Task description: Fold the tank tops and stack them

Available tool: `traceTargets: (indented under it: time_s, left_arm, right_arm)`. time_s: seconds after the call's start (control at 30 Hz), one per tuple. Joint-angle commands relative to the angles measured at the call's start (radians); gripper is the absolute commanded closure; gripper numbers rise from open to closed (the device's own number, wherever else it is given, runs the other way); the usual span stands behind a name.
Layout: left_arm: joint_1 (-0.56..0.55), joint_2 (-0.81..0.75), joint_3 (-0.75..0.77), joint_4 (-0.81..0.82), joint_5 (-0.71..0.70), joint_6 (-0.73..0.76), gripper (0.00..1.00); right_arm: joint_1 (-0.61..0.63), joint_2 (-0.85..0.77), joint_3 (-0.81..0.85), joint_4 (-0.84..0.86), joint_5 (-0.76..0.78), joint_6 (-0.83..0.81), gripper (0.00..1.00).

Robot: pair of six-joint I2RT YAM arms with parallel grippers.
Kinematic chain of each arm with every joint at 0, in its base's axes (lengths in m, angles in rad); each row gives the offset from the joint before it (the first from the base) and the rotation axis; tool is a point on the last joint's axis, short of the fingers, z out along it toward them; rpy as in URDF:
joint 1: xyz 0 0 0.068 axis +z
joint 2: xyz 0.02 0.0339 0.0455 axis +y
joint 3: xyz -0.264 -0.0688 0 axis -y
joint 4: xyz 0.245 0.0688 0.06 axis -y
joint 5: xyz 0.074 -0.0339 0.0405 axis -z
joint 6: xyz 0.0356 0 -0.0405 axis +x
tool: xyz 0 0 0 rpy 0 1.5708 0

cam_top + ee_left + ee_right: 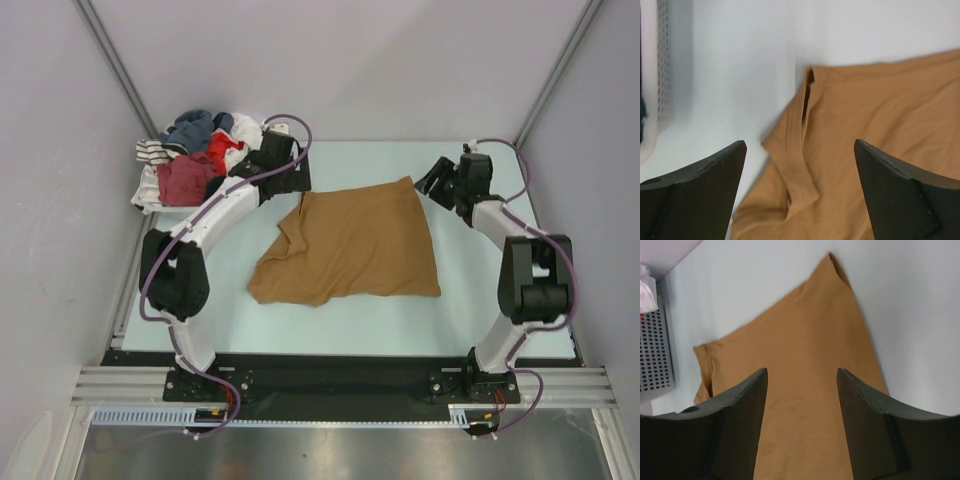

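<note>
Tan tank top: we see the tan-brown tank top (350, 245) lying loosely spread in the middle of the pale tabletop (400, 325), between the two arms, with nothing gripping it.
Its shape: the far right corner comes to a point near the right end effector; the left side is rumpled, with a hemmed strap edge folded over on itself (805, 130).
Left end effector: we find the left end effector (287, 175) at the far left corner of the top, its jaws spread wide. In the left wrist view it (800, 145) hangs above the cloth with nothing between the fingers.
Right end effector: the right end effector (437, 180) sits just beside the far right corner. In the right wrist view it (801, 372) has its jaws apart, and the cloth lies flat below them, unpinched.
Maroon tank top: we make out a dark red garment (185, 180) in the pile of mixed clothes (195, 155) at the far left corner.
Pile holder: a white perforated bin (662, 60) stands under the pile, left of the tan top.
</note>
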Motion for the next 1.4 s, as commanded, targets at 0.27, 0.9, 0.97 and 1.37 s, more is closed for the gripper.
traceTargets:
  time_s: [0.27,0.9,0.97,1.37]
  left_arm:
    - [-0.103,-0.137,-0.29,0.028,-0.034,0.04,0.21]
    - [-0.107,-0.017,-0.384,0.063,0.028,-0.032,0.53]
    - [-0.1,-0.011,-0.384,0.06,0.025,-0.042,0.81]
    - [0.103,-0.13,-0.365,0.088,-0.015,-0.091,1.0]
  right_arm:
    - [0.096,-0.504,-0.46,-0.102,0.1,-0.031,0.44]
    - [0.189,-0.597,-0.744,-0.044,0.278,-0.013,0.46]
    - [0.19,-0.607,-0.748,-0.009,0.281,-0.011,0.47]
    - [0.189,-0.581,-0.75,0.002,0.27,-0.011,0.51]
